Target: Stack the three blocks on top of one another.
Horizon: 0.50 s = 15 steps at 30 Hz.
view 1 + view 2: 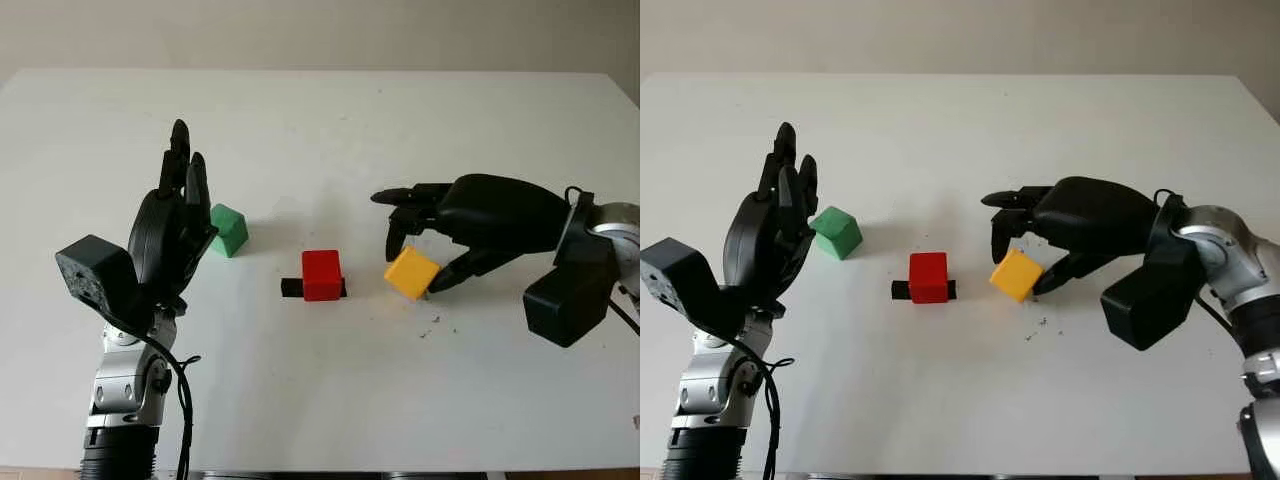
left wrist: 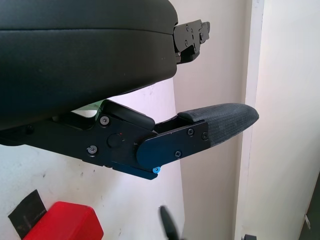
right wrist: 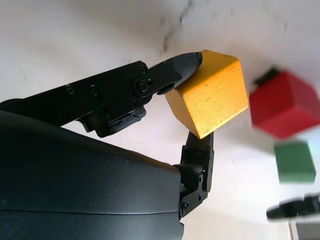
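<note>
The yellow block [image 1: 411, 272] is tilted just above the table to the right of centre, pinched between the fingertips of my right hand [image 1: 414, 268], which reaches in from the right. The wrist view has one fingertip [image 3: 187, 62] on the block's upper corner and another finger under the yellow block [image 3: 210, 95]. The red block [image 1: 322, 274] sits at the table's centre, a short gap to the left of the yellow one. The green block [image 1: 229, 229] lies further left. Just left of it my left hand [image 1: 180, 200] stands upright and open, holding nothing.
A strip of black tape [image 1: 291, 289] lies under the red block on the white table [image 1: 320, 400]. A few dark specks [image 1: 435, 322] mark the surface below the yellow block. The table's far edge meets a pale wall.
</note>
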Each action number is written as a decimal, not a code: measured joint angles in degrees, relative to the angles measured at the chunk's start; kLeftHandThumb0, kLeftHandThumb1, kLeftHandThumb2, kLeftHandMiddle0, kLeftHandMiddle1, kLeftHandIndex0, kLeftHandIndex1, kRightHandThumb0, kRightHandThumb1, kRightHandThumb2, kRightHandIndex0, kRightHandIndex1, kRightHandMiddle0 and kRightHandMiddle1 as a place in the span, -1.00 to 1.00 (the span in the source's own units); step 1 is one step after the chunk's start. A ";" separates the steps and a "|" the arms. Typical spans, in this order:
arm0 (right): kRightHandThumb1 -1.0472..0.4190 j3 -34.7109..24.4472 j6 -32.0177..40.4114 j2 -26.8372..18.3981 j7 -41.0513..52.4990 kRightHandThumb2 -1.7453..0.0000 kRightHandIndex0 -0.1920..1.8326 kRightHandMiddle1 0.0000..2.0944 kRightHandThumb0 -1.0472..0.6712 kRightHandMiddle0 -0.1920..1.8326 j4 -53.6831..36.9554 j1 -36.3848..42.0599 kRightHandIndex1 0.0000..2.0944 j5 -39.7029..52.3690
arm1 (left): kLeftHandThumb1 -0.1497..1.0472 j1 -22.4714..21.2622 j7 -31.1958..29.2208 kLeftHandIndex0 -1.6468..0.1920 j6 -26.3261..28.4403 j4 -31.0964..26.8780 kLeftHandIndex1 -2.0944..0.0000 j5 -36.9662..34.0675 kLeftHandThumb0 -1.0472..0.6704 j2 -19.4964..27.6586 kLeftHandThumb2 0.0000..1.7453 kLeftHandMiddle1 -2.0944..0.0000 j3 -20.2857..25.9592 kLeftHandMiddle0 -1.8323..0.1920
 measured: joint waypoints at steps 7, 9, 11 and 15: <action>-0.93 -0.24 3.95 4.66 3.92 0.94 -0.59 0.28 -0.27 -0.47 3.44 -5.65 -0.95 6.36 | 1.00 0.02 0.05 1.00 -0.01 -0.01 1.00 0.09 -0.65 -0.09 -0.19 1.00 -0.27 1.00; -0.94 -0.37 6.75 6.06 6.90 0.93 -0.61 0.29 -0.27 -0.48 3.98 -6.11 -0.95 9.53 | 1.00 0.02 0.06 1.00 -0.02 -0.01 1.00 0.10 -0.65 -0.09 -0.19 1.00 -0.26 1.00; -0.95 -0.53 7.92 7.19 8.98 0.93 -0.60 0.31 -0.27 -0.49 4.27 -6.15 -0.95 11.96 | 1.00 0.02 0.05 1.00 -0.03 0.00 1.00 0.09 -0.65 -0.09 -0.19 1.00 -0.26 1.00; -0.93 -1.43 9.41 9.87 11.59 0.95 -0.59 0.36 -0.29 -0.49 4.95 -6.40 -0.94 15.81 | 1.00 0.02 0.20 1.00 -0.03 -0.01 1.00 0.09 -0.64 -0.12 -0.18 1.00 -0.26 1.00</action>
